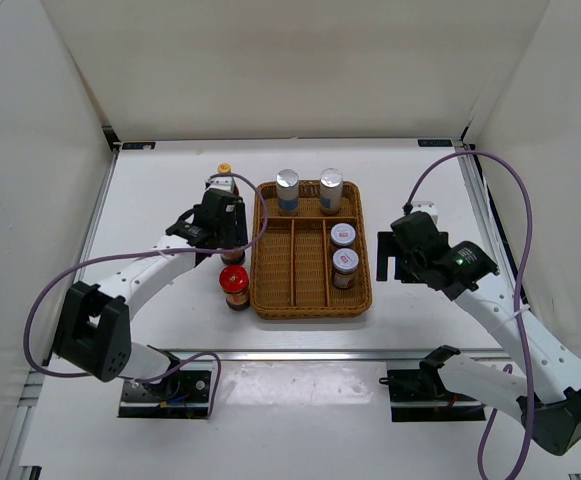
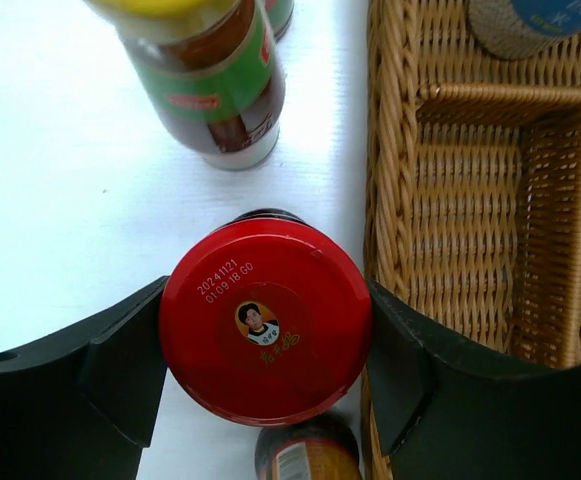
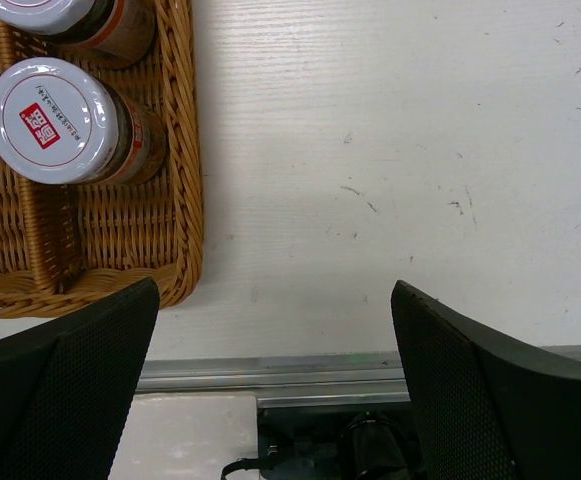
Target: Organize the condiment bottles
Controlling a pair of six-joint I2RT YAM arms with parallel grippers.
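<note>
White table, red-lidded jar between left fingers

Red-lidded jar: white date print, portrait emblem. Tray woven in brown wicker. Sauce bottle capped yellow, labelled green-red. White-lidded jar stamped with red square.

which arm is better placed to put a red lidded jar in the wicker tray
Left: the left gripper grips a red-lidded dark jar beside the brown wicker tray; the right gripper hangs open over bare table.

yellow-capped bottle: cap cropped at top; dark jar: cropped at bottom; white-lidded jar: cropped at top
</note>
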